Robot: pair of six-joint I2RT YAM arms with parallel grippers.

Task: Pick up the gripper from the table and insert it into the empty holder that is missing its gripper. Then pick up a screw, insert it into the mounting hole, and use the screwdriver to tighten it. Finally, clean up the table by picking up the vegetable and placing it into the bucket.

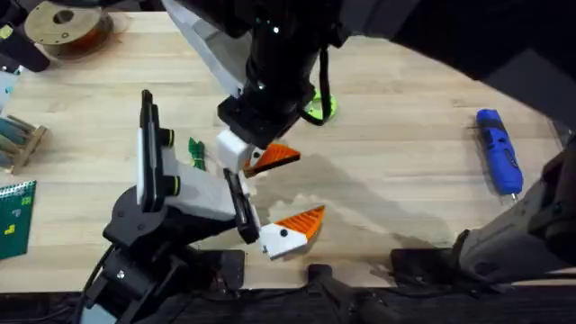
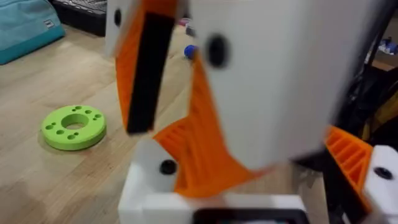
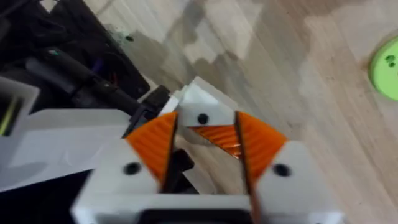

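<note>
one wedge at the holder's mouth

right gripper [image 3: 208, 149] open around the orange wedge [image 3: 214, 138], not gripping it. just past the fingertips, touching: the white holder [image 3: 200, 102], wedge's long axis aimed into it. left gripper [image 1: 261, 193] spread wide, carrying nothing.

The gripper [image 1: 273, 159] — a small orange ribbed wedge — sits against the white angular holder [image 1: 236, 148] near the centre of the table [image 1: 405, 171]; in the right wrist view it lies between the right pincer's [image 3: 205, 146] two orange pads. Whether it is fully seated cannot be told. The screwdriver [image 1: 498, 150] — blue, pen-shaped — lies flat at the table's right side, well apart from the holder. The vegetable [image 1: 195, 153], tiny and dark green, lies on the table just left of the holder.
</note>
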